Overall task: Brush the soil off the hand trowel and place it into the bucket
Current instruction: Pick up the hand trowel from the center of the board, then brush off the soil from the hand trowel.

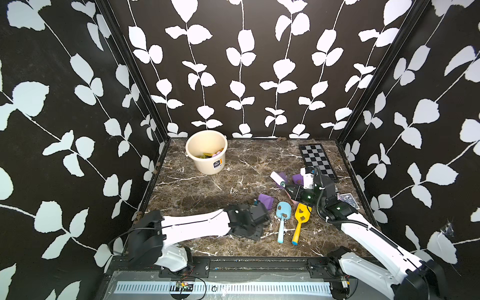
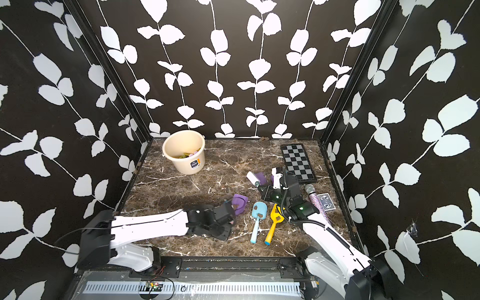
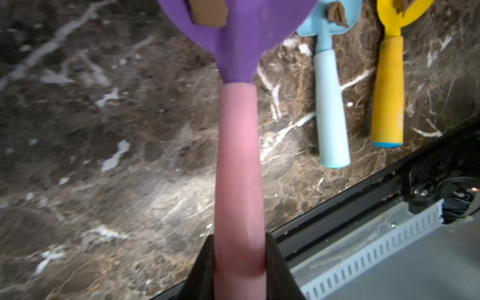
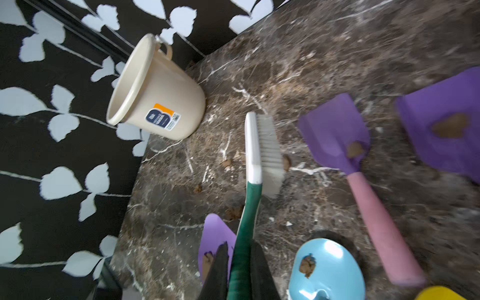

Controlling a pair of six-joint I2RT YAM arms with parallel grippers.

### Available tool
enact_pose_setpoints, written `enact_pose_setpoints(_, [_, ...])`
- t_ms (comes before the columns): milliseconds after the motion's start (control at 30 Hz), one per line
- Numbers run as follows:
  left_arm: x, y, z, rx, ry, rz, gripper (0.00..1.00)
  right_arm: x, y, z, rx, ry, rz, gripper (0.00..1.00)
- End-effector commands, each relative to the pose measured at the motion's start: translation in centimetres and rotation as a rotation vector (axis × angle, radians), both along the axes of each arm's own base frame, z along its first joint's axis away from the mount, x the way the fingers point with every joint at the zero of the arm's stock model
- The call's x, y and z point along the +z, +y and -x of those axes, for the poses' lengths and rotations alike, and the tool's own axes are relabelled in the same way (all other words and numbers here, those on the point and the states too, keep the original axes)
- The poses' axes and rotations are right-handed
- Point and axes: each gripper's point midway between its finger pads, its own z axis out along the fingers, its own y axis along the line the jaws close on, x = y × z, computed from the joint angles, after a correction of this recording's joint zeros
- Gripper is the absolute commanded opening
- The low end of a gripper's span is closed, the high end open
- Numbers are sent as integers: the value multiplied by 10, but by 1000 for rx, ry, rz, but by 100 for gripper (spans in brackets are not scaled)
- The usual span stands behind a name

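Both grippers are clamped, the left gripper point(image 3: 240, 249) on the purple trowel point(image 3: 239, 155) just below centre in both top views, the right gripper point(image 4: 240, 259) on the brush point(image 4: 262, 150), which should sweep soil point(image 3: 209, 13) off its steadied blade.

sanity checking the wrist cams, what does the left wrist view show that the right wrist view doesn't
Only the left wrist view: the left gripper shut on a purple trowel by its pink handle, and a slotted metal rail. Only the right wrist view: the bucket, the patterned wall, and the right gripper shut on the brush. Both: the blue trowel with soil on its blade, and the marble table.
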Motion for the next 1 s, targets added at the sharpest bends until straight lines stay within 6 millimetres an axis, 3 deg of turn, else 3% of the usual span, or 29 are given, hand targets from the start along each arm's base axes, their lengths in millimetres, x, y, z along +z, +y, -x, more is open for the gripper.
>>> enact_pose_setpoints(0, [-9,59,21,-39,93,-113,0,47,34,4,181,-127,-173,0])
enact_pose_setpoints(133, [-6,82,30,-23,93,-84,0,50,57,22,350,-113,-236,0])
enact_pose_setpoints(233, [-11,94,34,-6,103,-113,0,50,80,48,502,-134,-268,0])
enact_pose_setpoints(367, [-16,99,29,1,83,-165,0,44,101,79,664,-101,-290,0])
enact_pose_setpoints(467, [-14,95,24,10,72,-175,0,30,107,99,741,-29,-287,0])
enact_pose_setpoints(600, [-12,90,18,15,39,-146,0,-4,110,124,802,70,-194,0])
enact_pose_setpoints(967, [-15,75,20,16,93,-67,0,-39,110,117,744,107,-124,0])
